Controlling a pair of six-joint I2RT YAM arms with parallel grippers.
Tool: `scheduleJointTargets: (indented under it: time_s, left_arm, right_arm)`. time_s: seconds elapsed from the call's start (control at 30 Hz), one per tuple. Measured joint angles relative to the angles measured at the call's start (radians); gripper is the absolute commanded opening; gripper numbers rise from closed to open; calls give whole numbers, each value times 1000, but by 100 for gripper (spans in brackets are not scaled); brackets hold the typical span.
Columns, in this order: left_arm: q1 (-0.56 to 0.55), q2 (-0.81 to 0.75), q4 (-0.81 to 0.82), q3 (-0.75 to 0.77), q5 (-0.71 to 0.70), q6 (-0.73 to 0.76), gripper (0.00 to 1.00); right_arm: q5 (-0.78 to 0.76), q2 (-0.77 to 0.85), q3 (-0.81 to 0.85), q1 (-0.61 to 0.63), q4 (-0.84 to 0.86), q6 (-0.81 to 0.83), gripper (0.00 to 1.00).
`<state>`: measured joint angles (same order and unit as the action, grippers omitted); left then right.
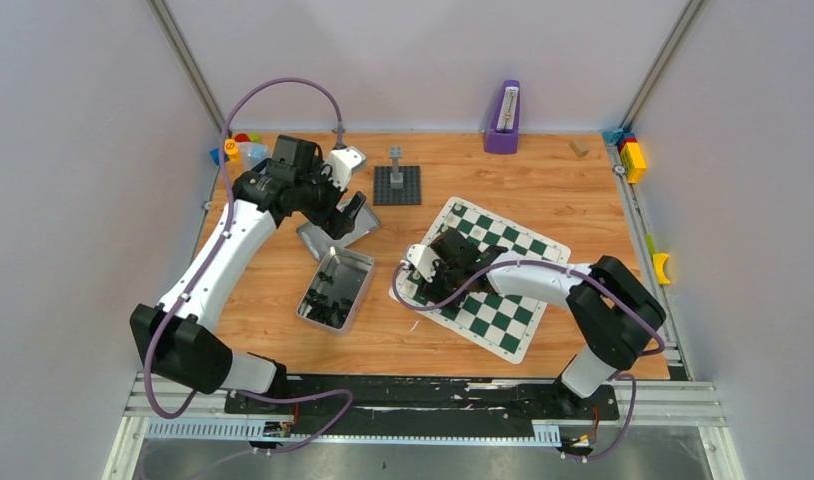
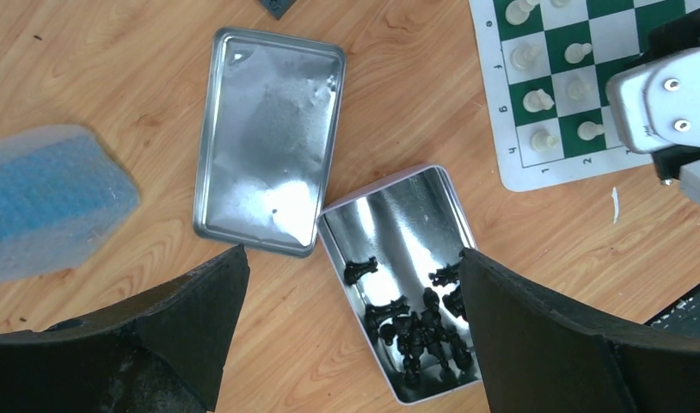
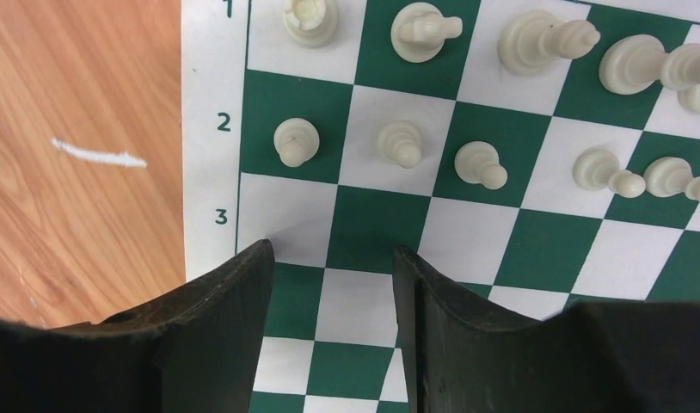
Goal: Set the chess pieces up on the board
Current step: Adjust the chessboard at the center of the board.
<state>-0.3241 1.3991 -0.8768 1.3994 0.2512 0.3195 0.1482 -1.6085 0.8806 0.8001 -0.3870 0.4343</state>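
white pieces [image 3: 480, 163] stand on the board [image 3: 368, 219], so i think the wide-open left gripper [image 2: 353, 275] should next grab black pieces [image 2: 420, 331] from the tin [image 2: 398, 215] at lower left, while the right gripper [image 3: 332, 258] is half open, holding nothing.

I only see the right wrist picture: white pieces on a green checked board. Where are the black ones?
Observer: The black pieces lie heaped in an open metal tin, left of the board.
Operator: Is anything reaching for them?
Observer: The left gripper hangs over the tin, jaws wide, holding nothing.
Operator: And the tin's lid?
Observer: The lid lies beside the tin, hollow side up.
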Motion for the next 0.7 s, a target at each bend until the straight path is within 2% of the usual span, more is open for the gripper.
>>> scheduleJointTargets:
  time_s: [0.37, 0.7]
  left_arm:
    - [4, -50, -16, 0, -29, -4, 100]
    - [4, -77, -21, 0, -29, -4, 100]
  right_arm:
    - [-84, -163, 190, 5, -21, -163, 54]
    - [-151, -262, 321, 5, -43, -238, 54]
